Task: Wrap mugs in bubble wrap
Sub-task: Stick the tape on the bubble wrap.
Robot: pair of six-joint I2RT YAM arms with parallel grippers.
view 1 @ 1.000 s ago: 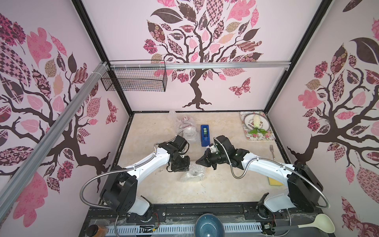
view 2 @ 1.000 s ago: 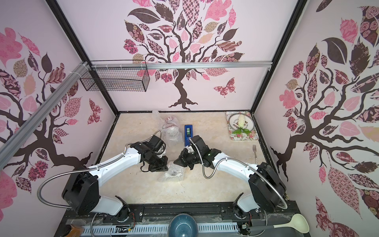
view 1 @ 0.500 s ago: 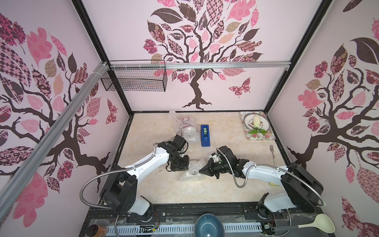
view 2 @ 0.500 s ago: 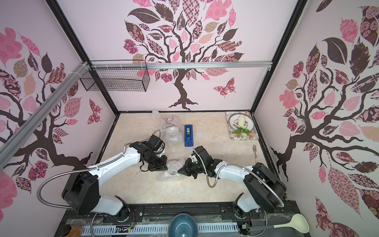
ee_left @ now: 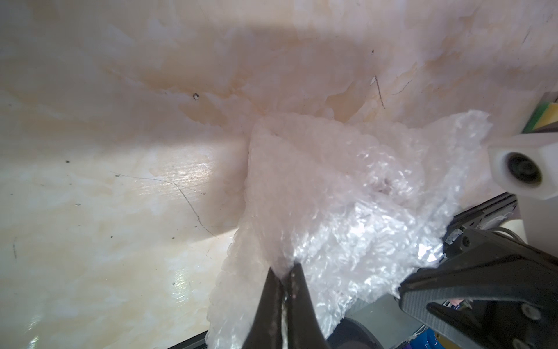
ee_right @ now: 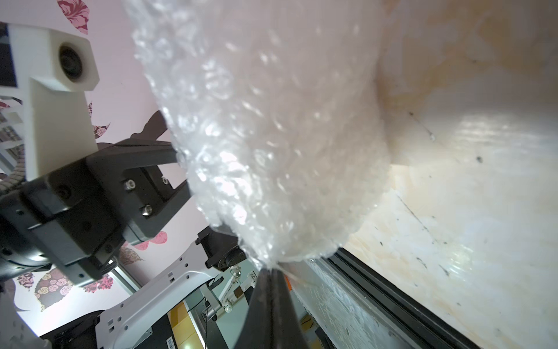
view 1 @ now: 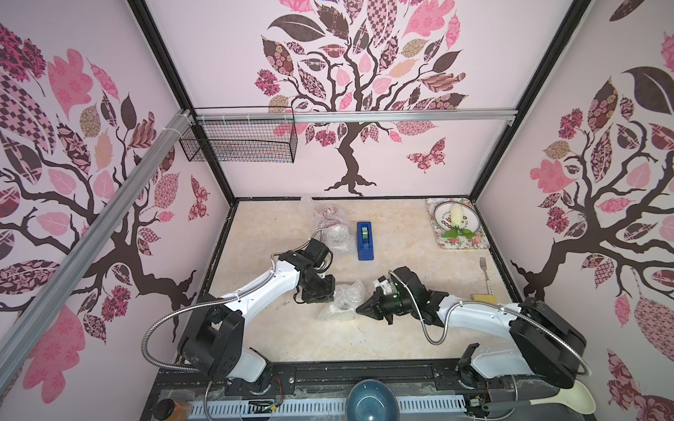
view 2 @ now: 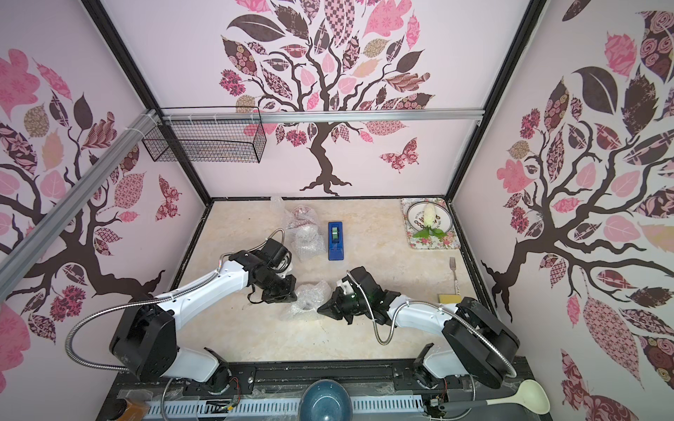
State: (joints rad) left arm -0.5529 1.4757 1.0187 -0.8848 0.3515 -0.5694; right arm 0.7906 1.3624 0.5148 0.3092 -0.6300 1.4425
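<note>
Apparently three bubble-wrap bundles (view 1: 341, 302), one tape dispenser (view 1: 365, 240), one bowl (view 1: 372, 399)

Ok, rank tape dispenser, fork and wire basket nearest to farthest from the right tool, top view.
From the right tool:
1. Tape dispenser, behind it, mid-table.
2. Fork, by the right edge.
3. Wire basket, high on the back wall.

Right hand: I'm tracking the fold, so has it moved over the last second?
Yes. The right hand has drawn back from the blue tape dispenser toward the front edge of the table, pinching the bubble wrap.
</note>
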